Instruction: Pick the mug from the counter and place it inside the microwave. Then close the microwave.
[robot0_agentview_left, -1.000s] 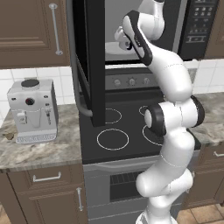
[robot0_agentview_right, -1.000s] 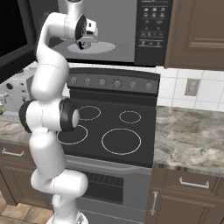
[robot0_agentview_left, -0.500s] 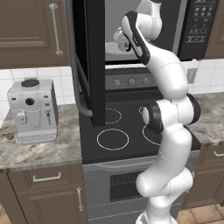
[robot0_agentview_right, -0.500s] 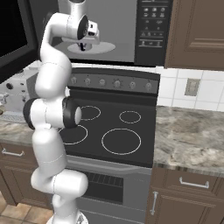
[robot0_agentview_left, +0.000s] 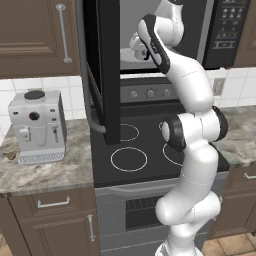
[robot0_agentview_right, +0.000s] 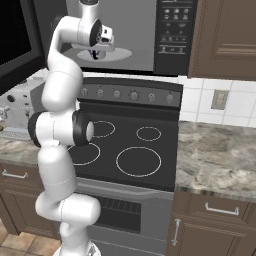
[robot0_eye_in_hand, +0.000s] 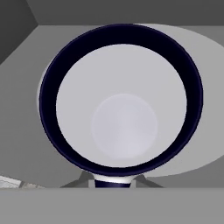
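Arm reached up into the open microwave (robot0_agentview_right: 150, 30), wrist bent, gripper (robot0_agentview_right: 95, 52) pointing down, jaws clamped on the mug (robot0_eye_in_hand: 120, 100). Mug sat upright over the white turntable (robot0_agentview_right: 117, 54), inside the cavity.

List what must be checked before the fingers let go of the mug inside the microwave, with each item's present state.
1. Microwave door swung open: ok.
2. Gripper inside the microwave cavity: ok.
3. Mug in the grip, upright, mouth toward the hand camera: ok.
4. Mug over the white turntable: ok.
5. Mug bottom resting on the turntable: cannot tell.
6. Clearance to the cavity walls: ok in the hand view.
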